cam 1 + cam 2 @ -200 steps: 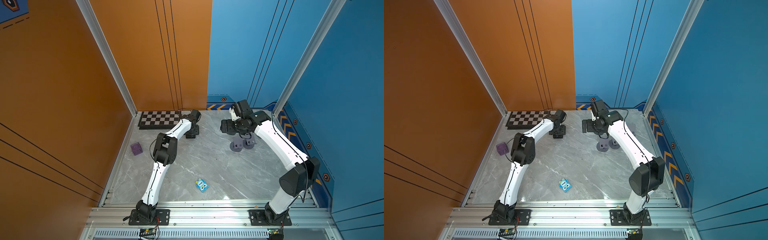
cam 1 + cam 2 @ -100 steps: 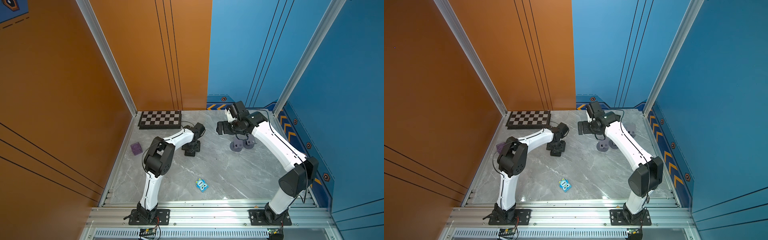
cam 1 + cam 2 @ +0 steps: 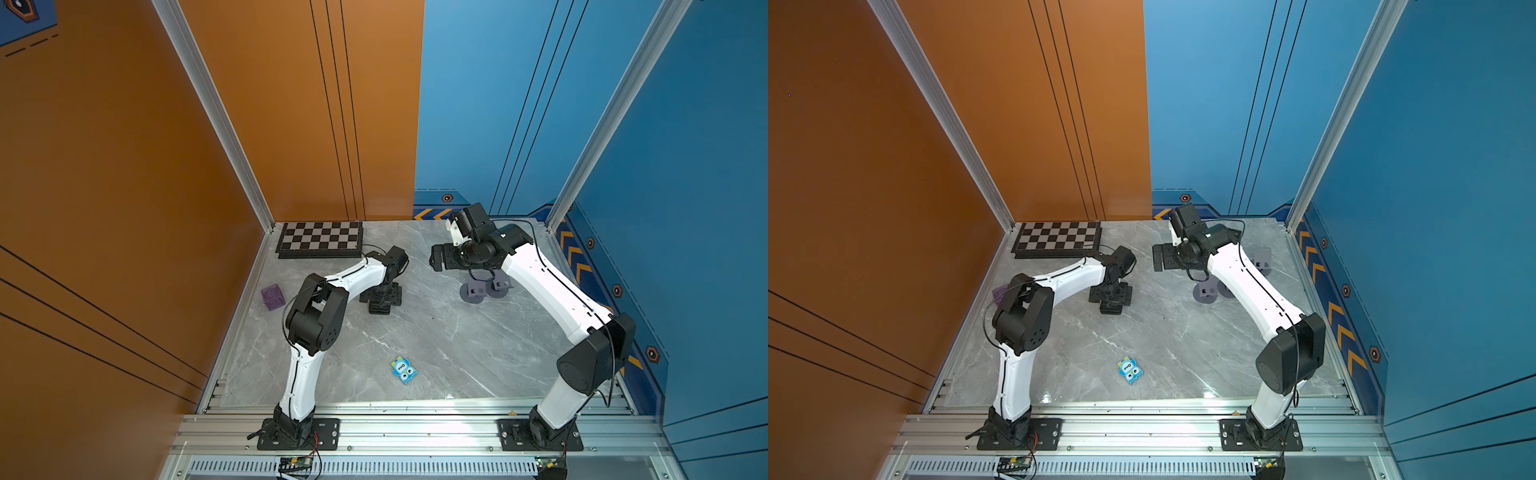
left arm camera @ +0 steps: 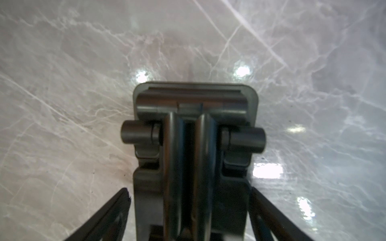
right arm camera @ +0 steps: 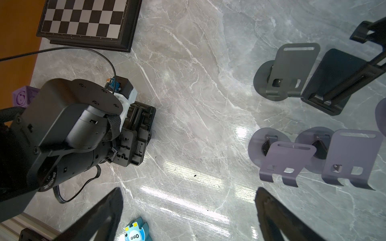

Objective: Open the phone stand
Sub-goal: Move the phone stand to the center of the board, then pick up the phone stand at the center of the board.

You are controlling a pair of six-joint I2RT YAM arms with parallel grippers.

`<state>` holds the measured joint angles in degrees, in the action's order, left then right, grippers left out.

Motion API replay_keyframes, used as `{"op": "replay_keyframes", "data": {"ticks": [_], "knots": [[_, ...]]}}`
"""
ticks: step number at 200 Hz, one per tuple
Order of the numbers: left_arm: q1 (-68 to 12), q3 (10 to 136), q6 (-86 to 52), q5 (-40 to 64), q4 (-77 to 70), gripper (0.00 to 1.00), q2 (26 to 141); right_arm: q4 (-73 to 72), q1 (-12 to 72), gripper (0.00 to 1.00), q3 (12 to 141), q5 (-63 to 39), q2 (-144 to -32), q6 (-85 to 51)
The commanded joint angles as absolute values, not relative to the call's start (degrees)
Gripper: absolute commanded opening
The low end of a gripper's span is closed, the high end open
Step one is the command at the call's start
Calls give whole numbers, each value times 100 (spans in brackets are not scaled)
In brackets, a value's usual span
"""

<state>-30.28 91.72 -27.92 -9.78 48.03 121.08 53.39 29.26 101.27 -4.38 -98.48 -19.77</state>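
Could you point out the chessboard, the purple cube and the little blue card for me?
Chessboard [image 3: 320, 239]: in a top view, middle of its checkered squares.
Purple cube [image 3: 272, 294]: in a top view, its upper face.
Blue card [image 3: 404, 371]: in a top view, its printed face.

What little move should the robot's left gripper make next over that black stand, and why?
Probably lift the left gripper straight up, clear of the black phone stand. Its fingers stand apart on either side of it, seemingly not gripping, and it rests on the table.
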Motion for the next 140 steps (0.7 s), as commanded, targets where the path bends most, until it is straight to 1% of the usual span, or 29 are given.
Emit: {"op": "replay_keyframes", "data": {"ticks": [1, 18, 56, 68, 87, 100, 106, 140], "knots": [[-2988, 9171, -2740, -991, 5038, 83, 11793, 5289, 2891, 100, 10132, -490, -9897, -2013], [-2997, 9150, -2741, -1059, 5036, 79, 11687, 5280, 2891, 100, 10142, -516, -9921, -2021], [-3006, 9149, -2703, -1105, 5054, 82, 11576, 5255, 2892, 100, 10141, -558, -9927, -2039], [-3014, 9141, -2702, -1088, 5048, 81, 11541, 5249, 2887, 100, 10142, -555, -9924, -2047], [-3015, 9141, -2703, -1066, 5051, 74, 11531, 5256, 2899, 100, 10116, -545, -9926, -2040], [-3015, 9157, -2703, -1023, 5035, 63, 11572, 5256, 2898, 100, 10107, -536, -9924, -2045], [-3015, 9166, -2694, -991, 5043, 60, 11597, 5256, 2900, 100, 10107, -529, -9931, -2047], [-3016, 9180, -2687, -934, 5034, 58, 11724, 5252, 2904, 100, 10108, -528, -9958, -2048]]}}
